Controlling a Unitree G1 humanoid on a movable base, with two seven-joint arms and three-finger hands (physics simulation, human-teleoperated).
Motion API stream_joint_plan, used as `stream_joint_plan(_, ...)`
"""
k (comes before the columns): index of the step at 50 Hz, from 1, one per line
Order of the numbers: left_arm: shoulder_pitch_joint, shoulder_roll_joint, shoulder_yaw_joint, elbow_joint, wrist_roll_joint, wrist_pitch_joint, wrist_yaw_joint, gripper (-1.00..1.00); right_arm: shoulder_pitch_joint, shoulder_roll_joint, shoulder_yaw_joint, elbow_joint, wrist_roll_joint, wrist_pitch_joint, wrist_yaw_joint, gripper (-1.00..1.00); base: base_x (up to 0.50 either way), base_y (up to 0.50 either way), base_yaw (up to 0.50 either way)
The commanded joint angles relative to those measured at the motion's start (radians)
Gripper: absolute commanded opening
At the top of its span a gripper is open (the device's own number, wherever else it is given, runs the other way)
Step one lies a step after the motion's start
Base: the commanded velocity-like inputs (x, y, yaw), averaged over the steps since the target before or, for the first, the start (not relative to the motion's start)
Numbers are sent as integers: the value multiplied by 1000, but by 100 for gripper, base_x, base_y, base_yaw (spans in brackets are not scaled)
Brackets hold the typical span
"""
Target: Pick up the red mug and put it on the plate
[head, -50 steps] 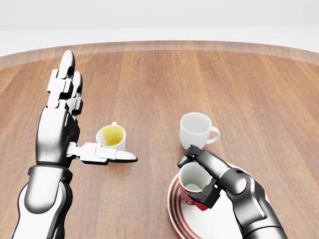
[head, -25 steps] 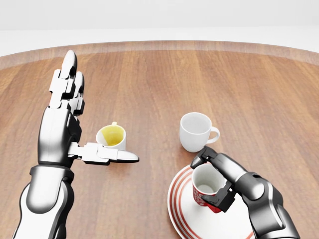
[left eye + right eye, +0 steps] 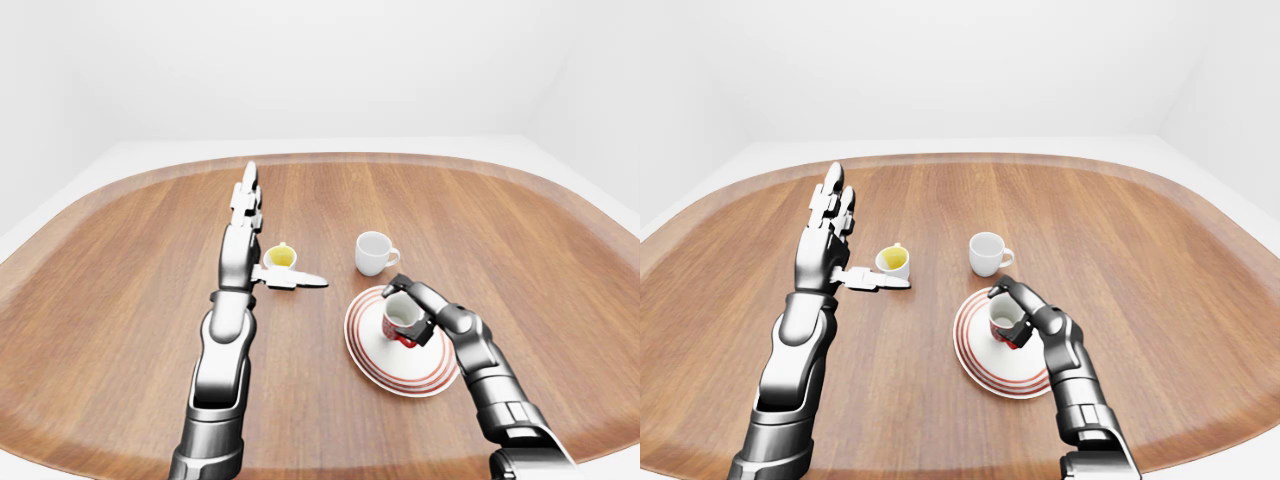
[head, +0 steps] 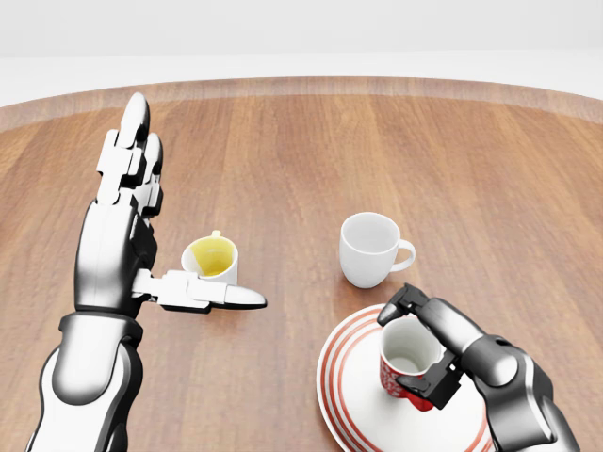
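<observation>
Head view, left to right. Left hand [image 4: 127, 202] at about 9 o'clock: fingers straight and close together, pointing to 12 o'clock, thumb stuck out sideways toward 3 o'clock; it holds nothing. Yellow cup [image 4: 211, 259] sits just right of that palm, the thumb crossing its lower side; contact unclear. White cup [image 4: 370, 248] stands upright right of centre, handle at 3 o'clock, apart from everything else. Wooden table [image 4: 311, 151] fills the view. Striped plate [image 4: 341, 381] lies at 5 o'clock, red rings on white. Red mug [image 4: 409, 364] is over the plate's middle, roughly upright; whether its base touches the plate cannot be told. Right hand [image 4: 435, 350] has fingers wrapped round the mug
</observation>
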Motion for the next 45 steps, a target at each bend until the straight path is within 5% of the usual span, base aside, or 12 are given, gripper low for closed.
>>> stream_joint_plan(1,-5,-4,-7,-8,9,0,-1,100,7,-7,-16,-21,40,0,-89,-100,0,0,0)
stream_joint_plan(17,-11,-8,-10,18,13,0,1,100,-5,-8,-11,20,41,0,-104,-100,0,0,0)
stream_joint_plan(18,-10,-8,-9,17,13,0,0,100,-3,-7,-10,19,40,0,-105,-51,0,0,0)
stream_joint_plan(19,-9,-8,-9,13,13,0,0,100,0,-7,-10,15,39,0,-105,61,0,0,0)
stream_joint_plan(20,-8,-8,-10,9,13,0,0,100,2,-8,-11,8,39,0,-102,100,0,0,0)
stream_joint_plan(45,-4,-8,-10,-12,17,0,-2,100,29,-7,-23,-82,38,0,-77,100,0,0,0)
